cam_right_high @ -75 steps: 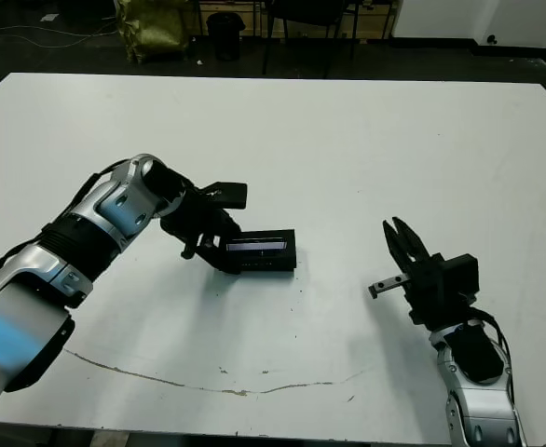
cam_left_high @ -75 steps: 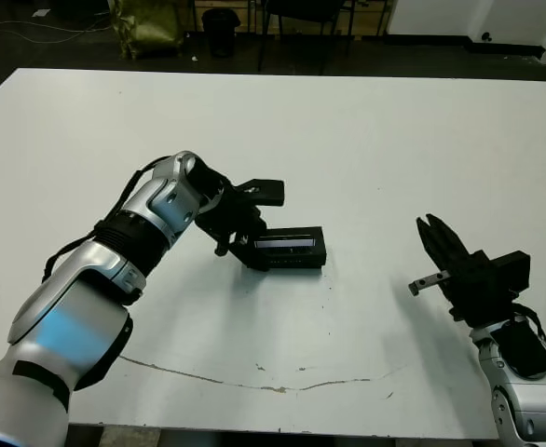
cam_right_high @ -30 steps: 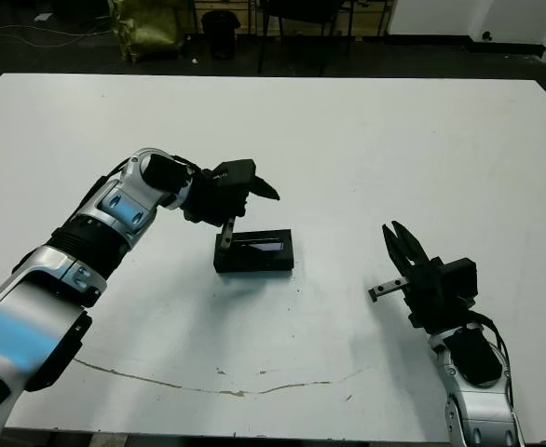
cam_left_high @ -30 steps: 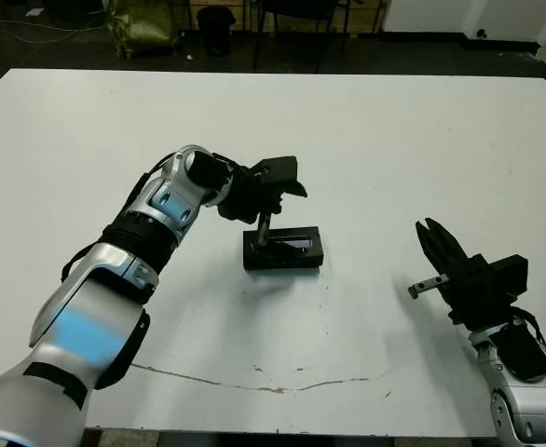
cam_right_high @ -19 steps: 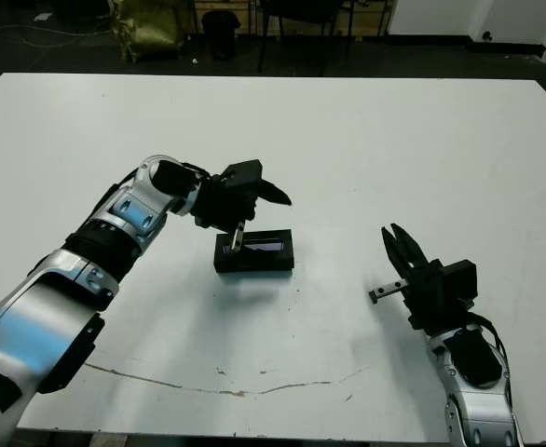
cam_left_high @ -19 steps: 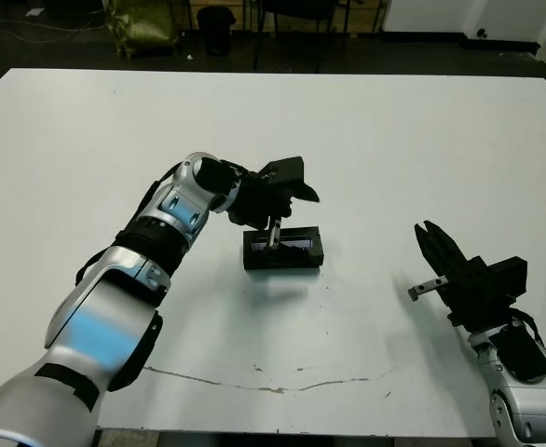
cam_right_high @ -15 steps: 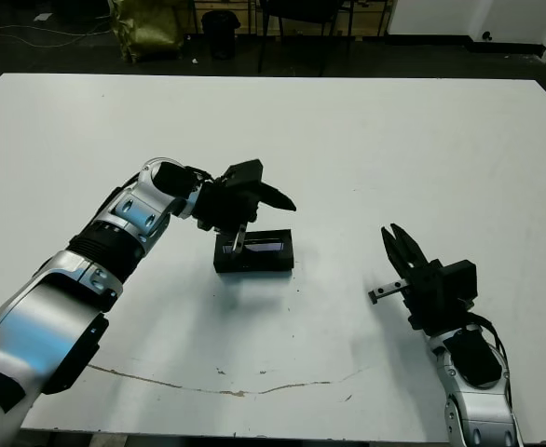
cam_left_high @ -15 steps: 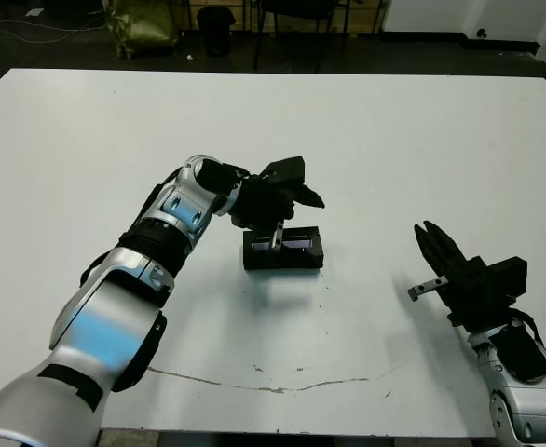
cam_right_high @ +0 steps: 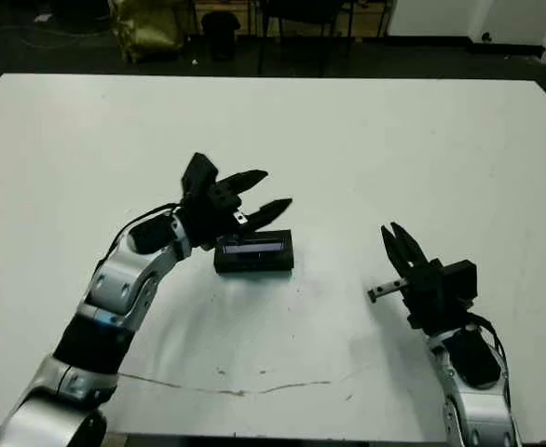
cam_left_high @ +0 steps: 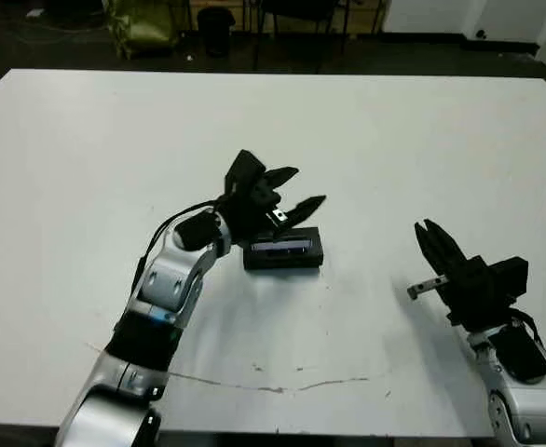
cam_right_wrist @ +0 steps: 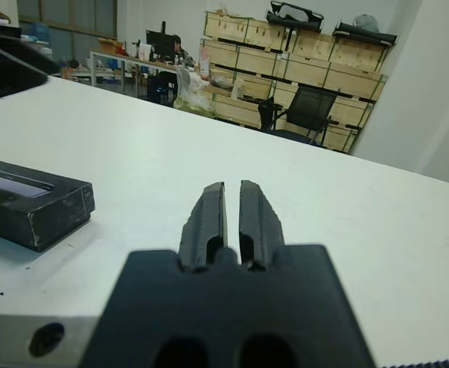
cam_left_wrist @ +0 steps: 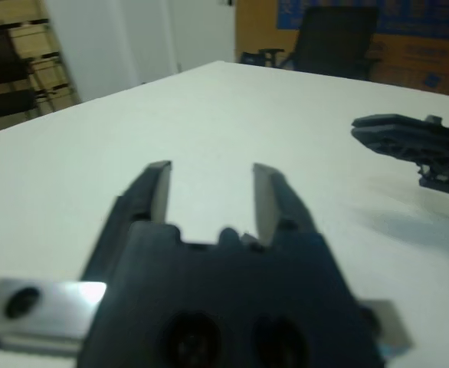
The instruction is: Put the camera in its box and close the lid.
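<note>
The black box (cam_left_high: 283, 262) sits at the table's middle with the lid (cam_left_high: 282, 248) lying flat on it, pale strip up; the right wrist view shows the same box (cam_right_wrist: 50, 218) and lid (cam_right_wrist: 14, 184). The camera is hidden. Just above the box's far left edge hangs my left gripper (cam_left_high: 308, 184), open, pointing right, with nothing between its fingers (cam_left_wrist: 157, 192). My right gripper (cam_left_high: 424, 227) rests to the right of the box, a hand's width away, fingers shut and holding nothing (cam_right_wrist: 224, 188).
A thin dark crack line (cam_left_high: 282, 386) runs across the white table (cam_left_high: 394, 140) near its front edge. Chairs and a bag (cam_left_high: 147, 23) stand on the floor beyond the far edge.
My left gripper has lifted off the lid, swung up and back, and now points right with its fingers spread. Box, lid and right arm have not moved.
</note>
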Action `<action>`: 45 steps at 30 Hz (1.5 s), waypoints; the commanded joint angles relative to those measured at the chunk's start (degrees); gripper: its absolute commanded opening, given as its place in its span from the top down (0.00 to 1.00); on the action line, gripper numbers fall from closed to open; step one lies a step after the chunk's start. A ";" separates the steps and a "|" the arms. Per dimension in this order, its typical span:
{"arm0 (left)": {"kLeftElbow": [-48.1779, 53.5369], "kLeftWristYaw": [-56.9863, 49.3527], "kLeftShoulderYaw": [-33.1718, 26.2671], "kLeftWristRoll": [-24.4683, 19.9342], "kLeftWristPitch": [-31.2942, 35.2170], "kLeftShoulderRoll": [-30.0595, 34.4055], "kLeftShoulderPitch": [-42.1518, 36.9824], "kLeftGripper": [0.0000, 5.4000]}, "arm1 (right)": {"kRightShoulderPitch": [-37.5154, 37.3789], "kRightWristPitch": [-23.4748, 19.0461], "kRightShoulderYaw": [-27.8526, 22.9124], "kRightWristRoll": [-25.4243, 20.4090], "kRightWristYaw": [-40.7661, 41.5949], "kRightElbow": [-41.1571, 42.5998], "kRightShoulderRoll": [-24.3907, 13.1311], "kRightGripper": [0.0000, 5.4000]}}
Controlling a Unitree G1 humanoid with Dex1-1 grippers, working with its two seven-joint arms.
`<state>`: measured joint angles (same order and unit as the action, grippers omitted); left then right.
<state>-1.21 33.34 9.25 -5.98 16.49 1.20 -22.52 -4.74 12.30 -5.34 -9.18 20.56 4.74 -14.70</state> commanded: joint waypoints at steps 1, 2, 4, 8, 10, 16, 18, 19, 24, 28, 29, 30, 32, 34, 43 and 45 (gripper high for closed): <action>2.45 -0.95 0.34 0.63 0.71 2.86 3.14 0.77 | -0.35 -1.64 0.29 0.69 -0.68 0.59 -0.10 1.00; 2.84 -0.81 0.77 0.97 0.39 3.73 3.55 0.82 | -0.40 -2.01 0.37 0.82 -0.84 0.86 -0.14 1.00; 3.55 -0.27 1.39 1.00 0.98 5.28 3.99 0.92 | -0.35 -2.20 0.52 1.06 -1.08 1.06 -0.09 1.00; 5.92 -0.56 2.26 0.11 5.72 6.90 3.79 1.00 | -0.34 -2.77 0.67 1.55 -1.54 1.56 0.11 1.00; 8.02 -1.08 2.81 0.17 9.16 7.48 3.41 1.00 | -0.29 -2.39 0.70 1.42 -1.39 1.32 0.07 1.00; 10.59 -3.00 5.12 1.64 16.77 8.43 0.79 1.00 | -0.68 -3.29 0.80 1.55 -1.74 2.15 -0.05 1.00; 10.76 -3.64 6.02 1.97 19.80 8.51 -0.50 1.00 | -0.73 -3.31 0.83 1.39 -1.72 2.10 -0.04 1.00; 10.73 -3.71 6.64 2.17 21.07 8.55 -1.21 1.00 | -0.79 -3.42 0.85 1.56 -1.95 2.22 0.00 1.00; 10.47 -3.82 9.08 2.26 26.54 8.68 -3.71 1.00 | -1.08 -3.75 0.81 1.51 -2.08 2.75 -0.02 1.00; 10.69 -4.03 10.93 2.32 31.26 8.85 -5.39 1.00 | -1.28 -4.98 0.83 1.74 -2.34 3.53 -0.08 1.00; 10.62 -3.86 11.30 2.23 31.85 8.95 -5.66 1.00 | -1.23 -4.79 0.81 1.69 -2.25 3.40 -0.09 1.00; 10.49 -3.62 11.63 2.17 32.02 9.10 -5.83 1.00 | -1.17 -4.58 0.79 1.48 -2.07 3.22 -0.10 1.00; 10.23 -3.34 12.07 1.78 33.57 9.13 -6.26 1.00 | -1.08 -4.61 0.73 1.04 -1.93 3.05 -0.05 1.00; 9.87 -2.92 12.25 1.12 34.79 9.09 -6.55 1.00 | -0.98 -3.98 0.73 1.19 -1.91 2.72 -0.08 1.00; 9.34 -1.56 13.73 0.01 38.67 10.17 -7.54 1.00 | -1.21 -4.41 0.65 0.86 -2.10 3.03 0.16 1.00; 8.59 -2.49 13.98 0.27 39.63 9.75 -7.49 1.00 | -1.20 -4.20 0.59 0.49 -1.87 2.79 0.22 1.00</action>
<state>8.58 31.45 22.46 -6.02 54.55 10.63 -30.01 -5.15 8.72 -4.50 -8.20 18.52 8.16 -14.64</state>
